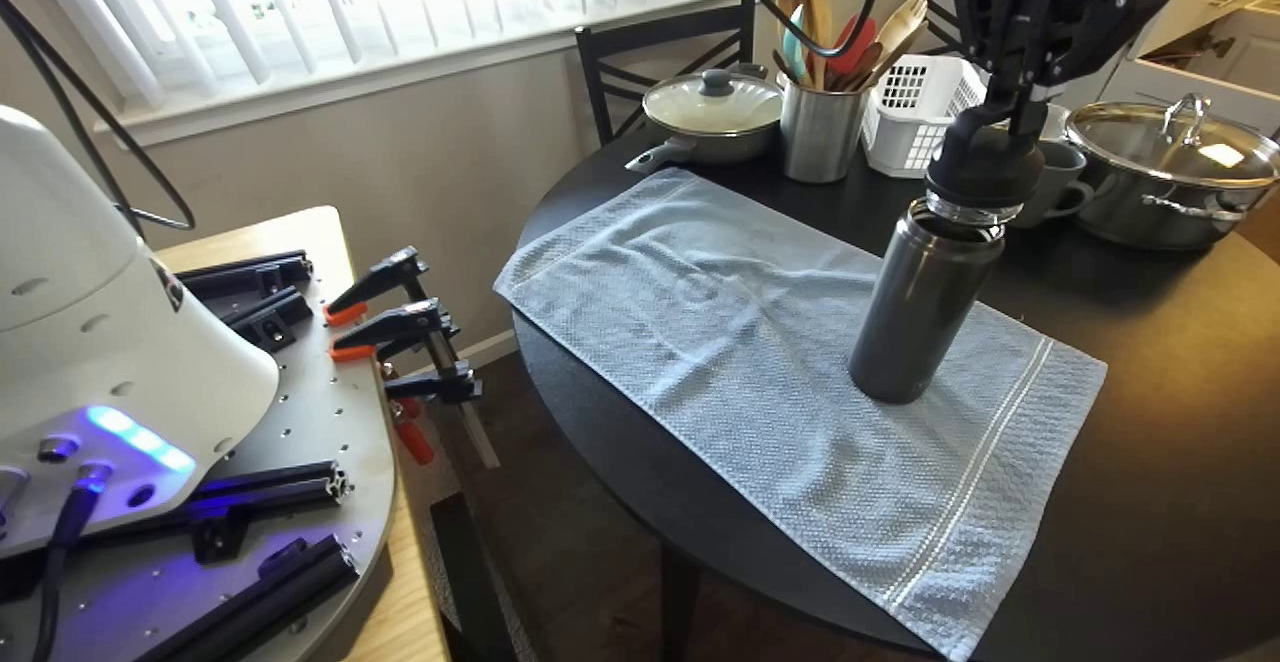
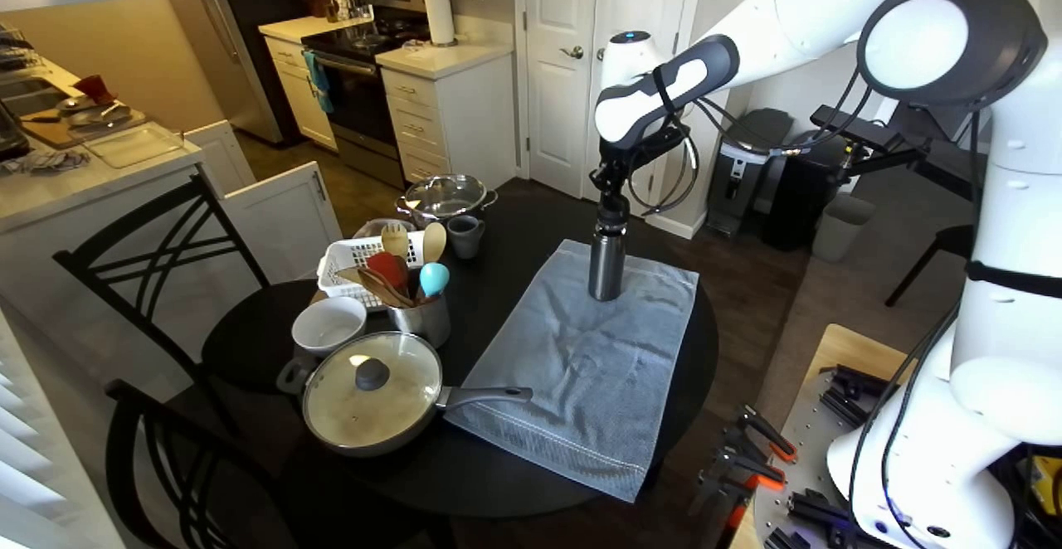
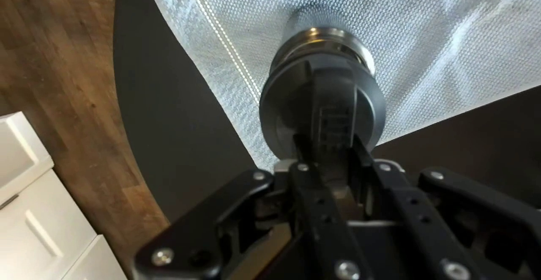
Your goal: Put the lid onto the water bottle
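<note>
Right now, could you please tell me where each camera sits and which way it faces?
Wrist view: above the gripper, facing down at the lid; only the gripper shows.
An exterior view: high beside the robot's base, facing across the towel; base and gripper show.
An exterior view: high near window blinds, facing over the table toward the stove; arm, base and gripper show.
Both exterior views share the bottle standing on the towel.

Arm (image 2: 796, 18) extd., gripper (image 3: 329, 151) approx. vert. & clamped
</note>
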`<state>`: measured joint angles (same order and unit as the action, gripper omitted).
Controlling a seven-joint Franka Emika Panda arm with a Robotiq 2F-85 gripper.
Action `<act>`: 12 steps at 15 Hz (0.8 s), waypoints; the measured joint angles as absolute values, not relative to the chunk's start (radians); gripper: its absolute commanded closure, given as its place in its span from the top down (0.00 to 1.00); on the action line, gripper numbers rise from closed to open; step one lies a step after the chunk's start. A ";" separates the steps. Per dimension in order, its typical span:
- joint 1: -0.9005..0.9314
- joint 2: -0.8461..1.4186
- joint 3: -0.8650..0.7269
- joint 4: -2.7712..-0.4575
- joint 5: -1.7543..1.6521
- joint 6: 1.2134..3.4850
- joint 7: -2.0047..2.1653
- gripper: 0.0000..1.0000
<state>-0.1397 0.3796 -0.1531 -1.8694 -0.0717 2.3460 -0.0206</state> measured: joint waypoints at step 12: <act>-0.140 0.455 -0.145 -1.789 -0.036 2.272 0.046 0.06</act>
<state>-0.1398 0.4549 -0.1452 -1.7889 -0.0359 2.2723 0.0459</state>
